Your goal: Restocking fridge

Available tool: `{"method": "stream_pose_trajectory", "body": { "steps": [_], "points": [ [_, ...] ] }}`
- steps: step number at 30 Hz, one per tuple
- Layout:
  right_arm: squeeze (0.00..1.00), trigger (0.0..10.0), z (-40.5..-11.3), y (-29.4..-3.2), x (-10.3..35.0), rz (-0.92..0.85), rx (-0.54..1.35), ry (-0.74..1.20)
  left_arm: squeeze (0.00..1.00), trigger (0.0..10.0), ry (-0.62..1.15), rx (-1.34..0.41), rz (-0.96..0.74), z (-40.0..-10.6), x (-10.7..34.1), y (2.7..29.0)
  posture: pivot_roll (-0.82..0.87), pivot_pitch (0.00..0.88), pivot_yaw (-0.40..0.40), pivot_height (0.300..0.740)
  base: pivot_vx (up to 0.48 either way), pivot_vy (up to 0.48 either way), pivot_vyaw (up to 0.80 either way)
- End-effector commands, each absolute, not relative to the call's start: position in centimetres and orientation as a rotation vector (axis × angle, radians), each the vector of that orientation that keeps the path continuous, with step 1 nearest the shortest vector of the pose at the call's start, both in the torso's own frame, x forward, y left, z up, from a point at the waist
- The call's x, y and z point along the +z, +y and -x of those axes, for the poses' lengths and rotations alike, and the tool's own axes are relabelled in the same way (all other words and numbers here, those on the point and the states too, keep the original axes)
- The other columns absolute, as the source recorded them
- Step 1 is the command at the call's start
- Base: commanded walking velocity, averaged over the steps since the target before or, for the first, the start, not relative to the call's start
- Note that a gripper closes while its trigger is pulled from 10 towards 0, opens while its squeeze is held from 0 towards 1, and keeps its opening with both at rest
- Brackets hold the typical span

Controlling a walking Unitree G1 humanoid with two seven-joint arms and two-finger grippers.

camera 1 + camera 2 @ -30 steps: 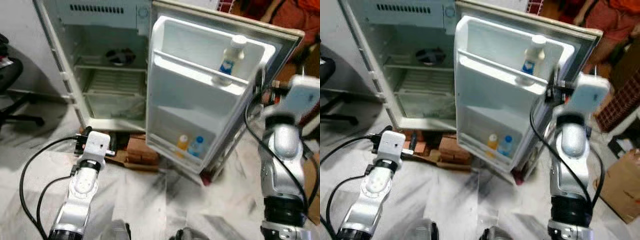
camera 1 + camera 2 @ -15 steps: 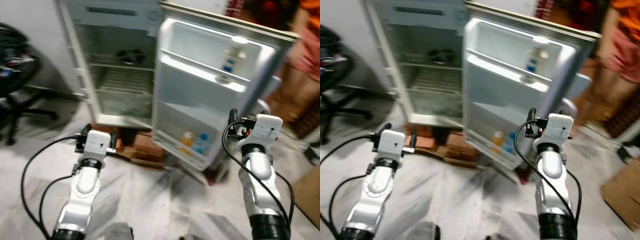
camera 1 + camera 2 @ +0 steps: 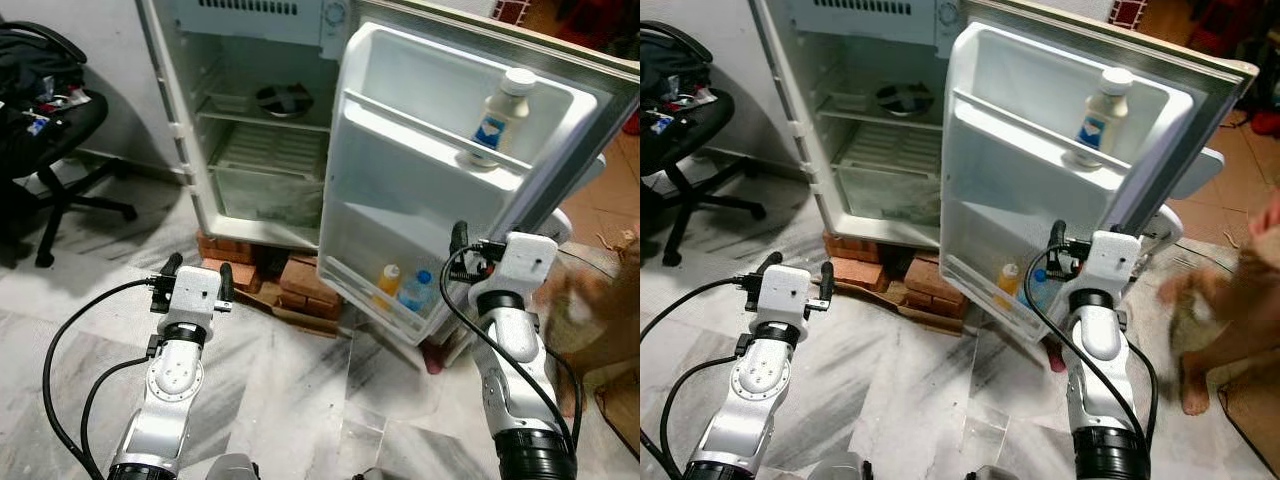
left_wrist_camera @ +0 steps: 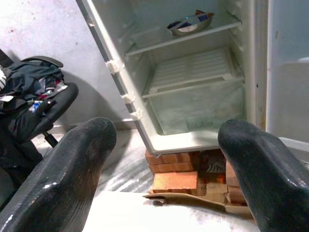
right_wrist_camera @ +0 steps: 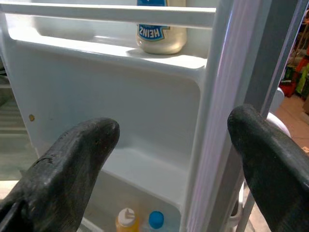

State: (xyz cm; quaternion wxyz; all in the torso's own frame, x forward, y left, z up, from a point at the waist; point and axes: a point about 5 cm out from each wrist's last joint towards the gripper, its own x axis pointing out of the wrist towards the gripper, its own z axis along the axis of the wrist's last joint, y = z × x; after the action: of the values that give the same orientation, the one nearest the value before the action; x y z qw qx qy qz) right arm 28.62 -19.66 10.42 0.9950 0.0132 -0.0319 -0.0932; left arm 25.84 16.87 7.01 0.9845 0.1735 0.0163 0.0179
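You get even daylight and sharp frames; the white plastic fridge door (image 3: 440,190) glares at 1 o'clock, and a person's blurred legs (image 3: 1230,290) smear at 3.

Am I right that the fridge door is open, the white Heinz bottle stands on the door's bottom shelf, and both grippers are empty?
Not quite. The white Heinz bottle stands on the upper shelf of the open fridge door, as the left eye view shows; the bottom shelf holds two small bottles. The rest holds: the left gripper and the right gripper are both open and empty.
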Motion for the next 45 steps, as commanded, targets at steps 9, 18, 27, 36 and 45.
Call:
{"method": "stream_pose_trajectory", "body": {
  "steps": [9, 18, 27, 36, 45],
  "points": [
    [0.0, 10.0, -28.6, -19.4, 10.1, -0.02, -0.161, -0.057, 0.0, 10.0, 0.018, 0.048, -0.347, -25.7, 7.1, 17.1, 0.11, 0.004, -0.066, 0.74, 0.0, 0.0, 0.0],
    [0.0, 10.0, -28.6, -19.2, 10.1, -0.008, -0.133, -0.064, 0.0, 10.0, 0.015, 0.058, -0.353, -25.7, 7.1, 17.2, 0.11, 0.011, -0.067, 0.74, 0.0, -0.033, 0.0],
    [0.0, 10.0, -28.5, -19.2, 10.2, -0.011, -0.128, -0.07, 0.0, 10.0, 0.016, 0.053, -0.347, -25.7, 7.1, 17.2, 0.1, 0.019, -0.063, 0.74, 0.0, -0.375, 0.63],
    [0.0, 10.0, -28.4, -19.1, 10.2, -0.05, -0.106, -0.08, 0.0, 10.0, 0.018, 0.047, -0.341, -25.8, 7.0, 17.1, 0.1, 0.021, -0.064, 0.74, 0.0, -0.48, 0.0],
    [0.0, 10.0, -27.6, -16.8, 8.8, -0.191, 0.253, 0.039, 0.0, 10.0, 0.027, 0.046, -0.339, -25.6, 7.0, 17.1, 0.1, 0.024, -0.065, 0.74, 0.0, -0.48, 0.0]
  ]
}}
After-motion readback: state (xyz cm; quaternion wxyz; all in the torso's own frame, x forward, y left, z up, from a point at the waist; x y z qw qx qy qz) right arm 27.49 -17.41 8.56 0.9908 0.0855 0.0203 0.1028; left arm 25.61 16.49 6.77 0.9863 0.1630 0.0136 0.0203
